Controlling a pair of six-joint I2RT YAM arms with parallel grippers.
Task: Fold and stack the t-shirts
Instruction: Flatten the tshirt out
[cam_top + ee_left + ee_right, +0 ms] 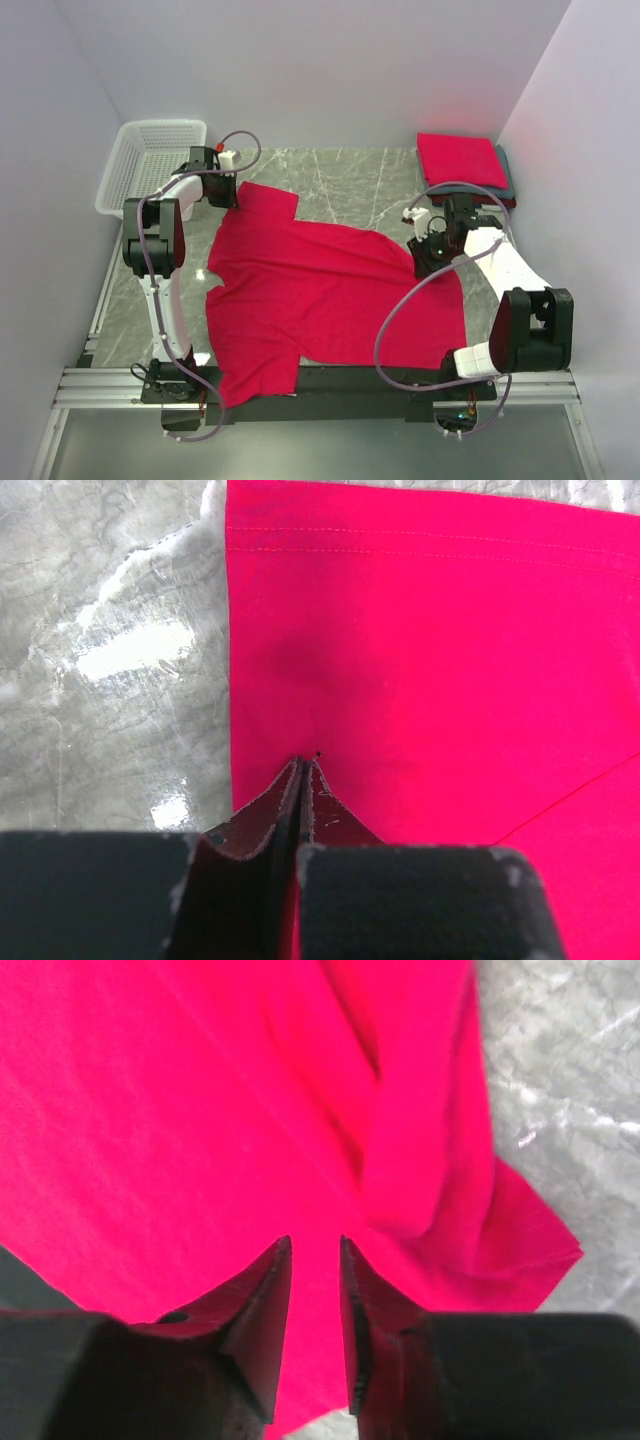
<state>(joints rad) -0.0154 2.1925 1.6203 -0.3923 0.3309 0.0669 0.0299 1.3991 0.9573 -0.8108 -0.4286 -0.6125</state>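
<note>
The big red t-shirt (pixel 320 290) lies spread out in the middle of the table (pixel 360 180). One sleeve hangs a bit over the near edge. It is not folded yet, so I think the job now is the first fold. To do it well, both arms should grab the cloth right at an edge, lift just a little, and move together so it does not bunch up.

The right gripper (pixel 315 1260) is at the right side of the shirt, where the cloth is rumpled. Its fingers are only a tiny bit apart, with red cloth under them. It holds nothing that I can see.

Farther back, the left gripper (pixel 303 768) is on the sleeve (pixel 265 200) toward the far left. Its fingers are pressed tight together, tips on the cloth. I cannot tell if they pinch any.

In the far right corner sits a pile of folded shirts (pixel 460 158). In the far left corner is a white basket (pixel 150 160).
</note>
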